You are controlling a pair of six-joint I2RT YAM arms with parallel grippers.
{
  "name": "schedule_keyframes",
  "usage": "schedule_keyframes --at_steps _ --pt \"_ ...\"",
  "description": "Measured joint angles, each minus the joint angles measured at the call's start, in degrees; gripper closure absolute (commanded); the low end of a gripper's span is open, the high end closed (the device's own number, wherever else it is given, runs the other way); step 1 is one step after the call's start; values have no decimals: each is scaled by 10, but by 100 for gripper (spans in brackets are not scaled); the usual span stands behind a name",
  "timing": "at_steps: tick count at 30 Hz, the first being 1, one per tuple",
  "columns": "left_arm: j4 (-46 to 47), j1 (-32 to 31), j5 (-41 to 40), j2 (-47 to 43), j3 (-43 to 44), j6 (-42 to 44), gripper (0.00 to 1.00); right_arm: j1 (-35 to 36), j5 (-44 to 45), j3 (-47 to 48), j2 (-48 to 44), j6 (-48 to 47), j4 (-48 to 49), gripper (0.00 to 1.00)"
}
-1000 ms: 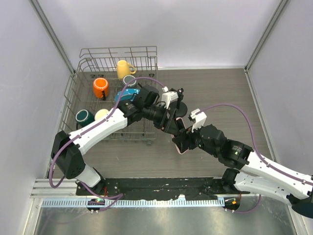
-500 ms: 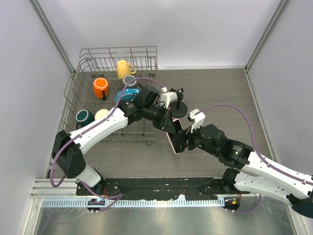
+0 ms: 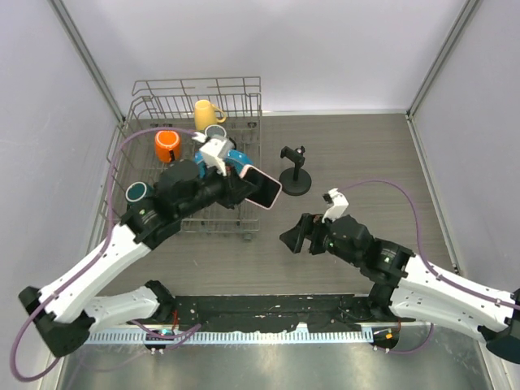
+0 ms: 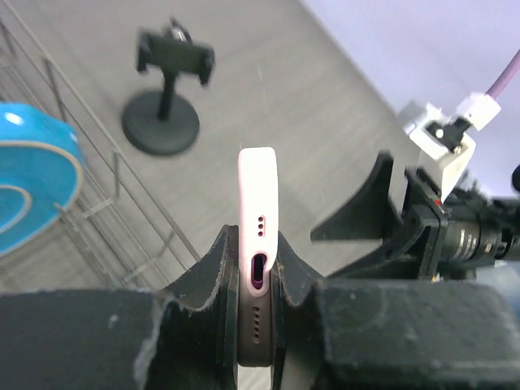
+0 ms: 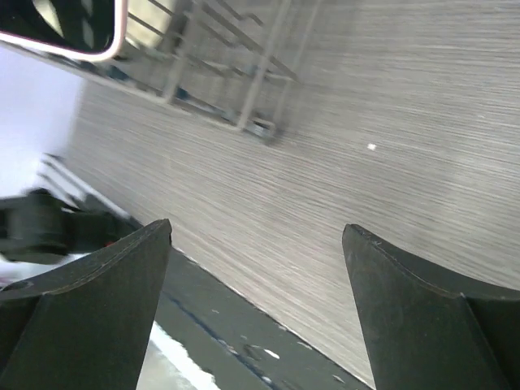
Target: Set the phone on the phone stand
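- Grey wood-grain tabletop [image 3: 366, 162]: small black disc-based phone stand [image 3: 295, 172] is bare.
- Left gripper [image 3: 242, 184] clamps the pink-edged black smartphone [image 3: 263, 188] aloft; placing remains.
- Right gripper [image 3: 294, 240]: fingers apart, holding nothing.

We see the phone [image 3: 262, 187] held off the table [image 3: 357, 162], pinched by the left gripper [image 3: 244, 185] at one short end. It is tilted, its glossy black screen facing up and its pale pink case edge showing all round. It hangs over the right edge of the wire rack [image 3: 146, 106]. In the left wrist view its pink end [image 4: 258, 236] shows a charging port and small holes. The phone stand [image 3: 294, 172] is black and stands upright on its round disc base, with a short post and a clamp cradle on top. It sits just right of the phone, not touching it.
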Motion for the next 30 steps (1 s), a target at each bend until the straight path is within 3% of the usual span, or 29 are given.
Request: schedule_keyframes --at_steps 3,7,13,17,21,26,30 --pt "69 0 -48 -70 -50 -25 100 0 -11 -45 -50 59 76 8" --pt "154 0 -80 -138 -124 -108 100 0 -46 -136 -80 129 274 7" --pt "267 0 -79 -161 -191 -240 100 0 -102 -127 -4 137 474 8" --pt "319 0 -59 -162 -212 -292 100 0 -114 -101 16 127 548 12" --pt "362 0 -39 -172 -231 -326 100 0 -90 -86 13 126 597 25" --pt "420 0 -19 -181 -254 -360 100 0 -54 -78 12 126 619 32" --pt "442 0 6 -182 -263 -378 100 0 -33 -57 17 125 622 45"
